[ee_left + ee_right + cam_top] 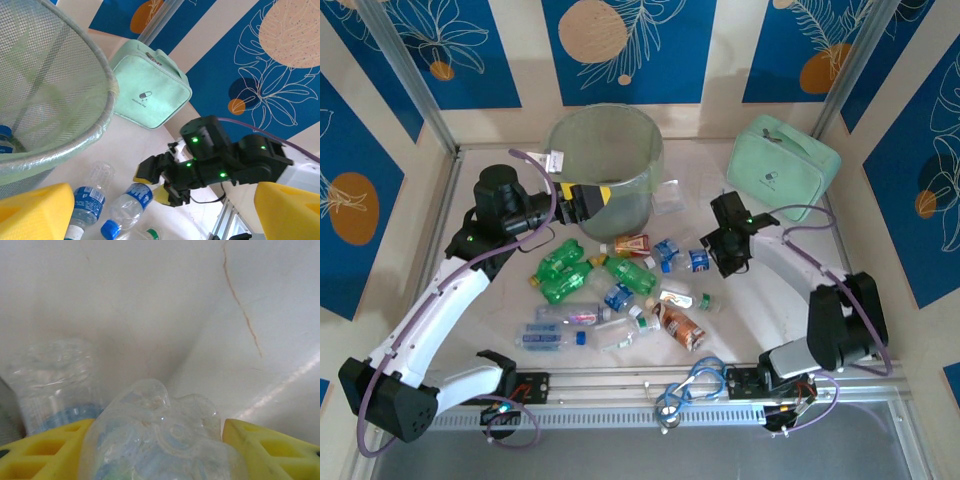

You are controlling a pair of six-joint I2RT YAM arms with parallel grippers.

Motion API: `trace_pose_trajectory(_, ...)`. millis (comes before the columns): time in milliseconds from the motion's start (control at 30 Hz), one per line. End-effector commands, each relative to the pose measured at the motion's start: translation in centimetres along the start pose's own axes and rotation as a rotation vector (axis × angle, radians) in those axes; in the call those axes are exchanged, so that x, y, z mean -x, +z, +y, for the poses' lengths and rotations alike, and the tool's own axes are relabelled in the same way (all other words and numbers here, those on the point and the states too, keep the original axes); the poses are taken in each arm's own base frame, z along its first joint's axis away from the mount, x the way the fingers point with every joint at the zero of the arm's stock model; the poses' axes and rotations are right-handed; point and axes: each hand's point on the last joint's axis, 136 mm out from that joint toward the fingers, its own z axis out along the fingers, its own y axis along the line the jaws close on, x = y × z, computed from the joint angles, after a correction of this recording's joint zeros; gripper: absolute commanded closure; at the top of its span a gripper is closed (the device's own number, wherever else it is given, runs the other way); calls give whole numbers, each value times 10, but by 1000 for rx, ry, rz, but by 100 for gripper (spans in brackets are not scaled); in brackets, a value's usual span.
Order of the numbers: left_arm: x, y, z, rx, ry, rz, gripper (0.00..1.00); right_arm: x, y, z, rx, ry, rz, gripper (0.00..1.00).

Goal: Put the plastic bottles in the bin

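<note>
The plastic bottles [620, 290] lie scattered on the table [755, 310] in the middle of the overhead view, below the bin: green ones [560, 270] at centre left, a brown one [682, 328] lower down, and a red-labelled one [632, 243] closest to the bin. One clear bottle [155, 425] sits between my right gripper's [160, 452] yellow fingers [270, 447]. Its crumpled body fills the gap and both are still closing, so I don't have it clamped yet. A second clear bottle with a blue label [55, 375] lies just beside it at the left of that wrist view. From overhead, my right gripper [718, 263] is right of centre, at the right-hand edge of the scatter.

The bin [620, 170] stands upright at upper centre. From my left wrist, its mesh-patterned wall [45, 75] takes up the upper left, and a blue-capped bottle [5, 140] lies inside at the left edge.

My left gripper [595, 198] is up against the bin's lower left side, jaws spread wide with nothing between them. Its yellow fingers [35, 212] sit in the two bottom corners of the left wrist view.

A mint-green zippered case [782, 170] rests at upper right, well apart from the bin.
</note>
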Motion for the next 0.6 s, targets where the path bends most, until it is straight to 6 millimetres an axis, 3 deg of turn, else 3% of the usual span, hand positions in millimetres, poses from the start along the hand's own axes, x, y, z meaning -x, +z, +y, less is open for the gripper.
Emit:
trace_pose_trajectory(0,8,-2,-14,-42,17,-16,7,13,-29,-3,24,-35,-53,40)
trace_pose_trajectory(133,10,2,-22,-92,7,-7,6,21,-68,11,163,-91,-98,41)
trace_pose_trajectory(367,6,14,-36,-199,-47,31,6,11,-145,64,527,-258,-106,41)
trace_pose_trajectory(567,-24,39,-59,-286,-96,122,9,-4,-207,102,822,-351,-101,41)
